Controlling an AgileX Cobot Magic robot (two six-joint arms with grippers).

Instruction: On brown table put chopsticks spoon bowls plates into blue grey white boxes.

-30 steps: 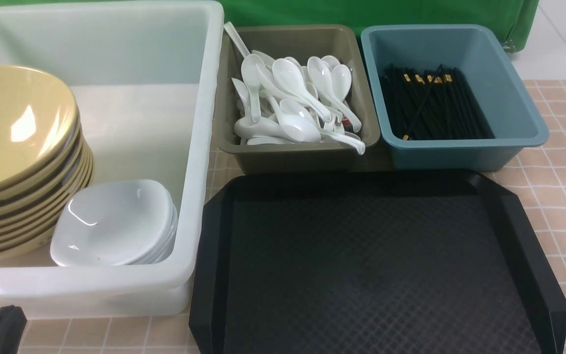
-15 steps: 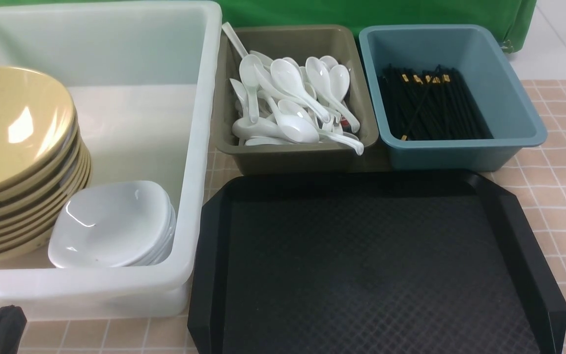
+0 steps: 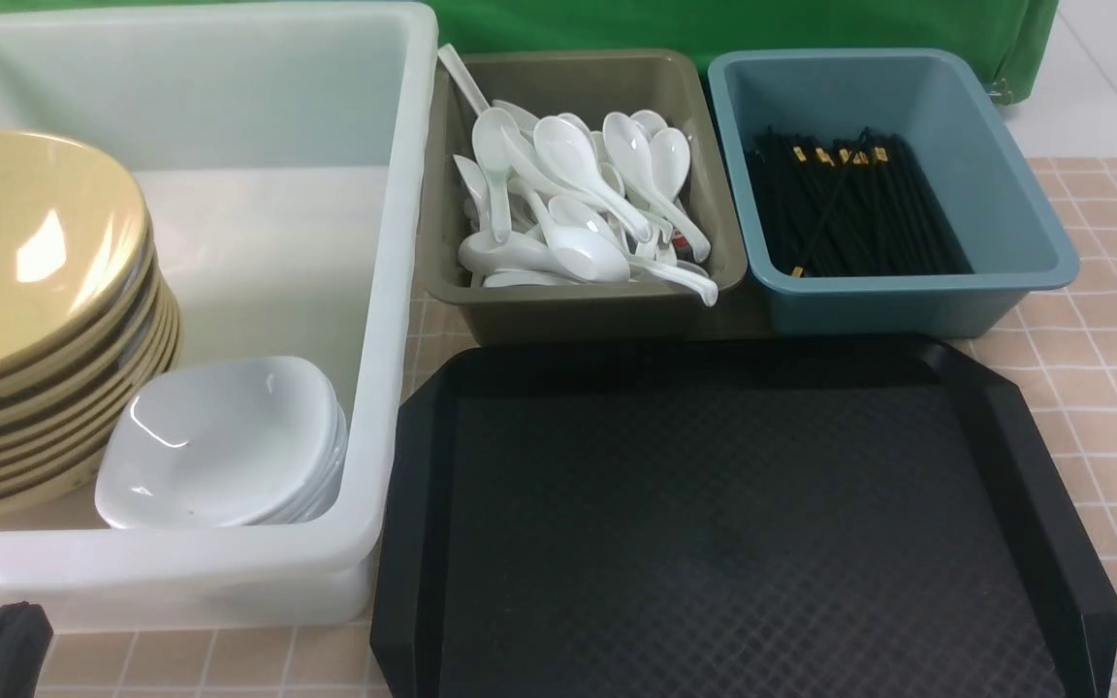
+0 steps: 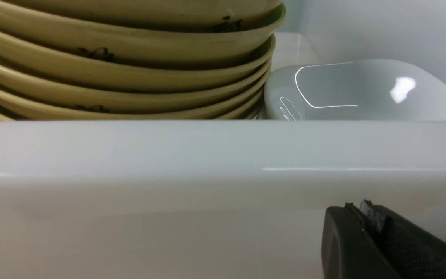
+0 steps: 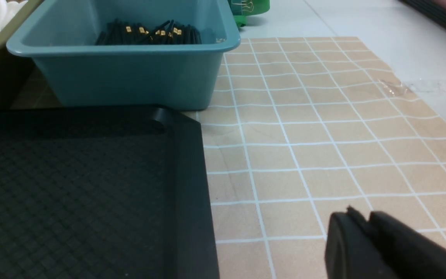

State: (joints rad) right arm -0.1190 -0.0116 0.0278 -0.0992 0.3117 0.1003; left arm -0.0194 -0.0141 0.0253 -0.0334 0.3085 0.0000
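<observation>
The left gripper [image 4: 366, 211] sat low outside the near wall of the white box [image 3: 394, 291], jaws pressed together and empty. The right gripper [image 5: 356, 219] hovered just above bare brown table [image 5: 304, 147] beside the black tray [image 3: 733, 523]; whether its jaws were parted could not be told.

Only the front view showed all three boxes. Past the left gripper, inside the white box, stood one stack of about seven bowls [image 3: 35, 291] touching a stack of plates [image 3: 219, 441] — count unclear. The grey box [image 3: 588, 301] held a dozen or more spoons [image 3: 578, 194]. Ahead of the right gripper, the blue box [image 5: 130, 73] held many chopsticks [image 5: 149, 35] — too dense to count.
</observation>
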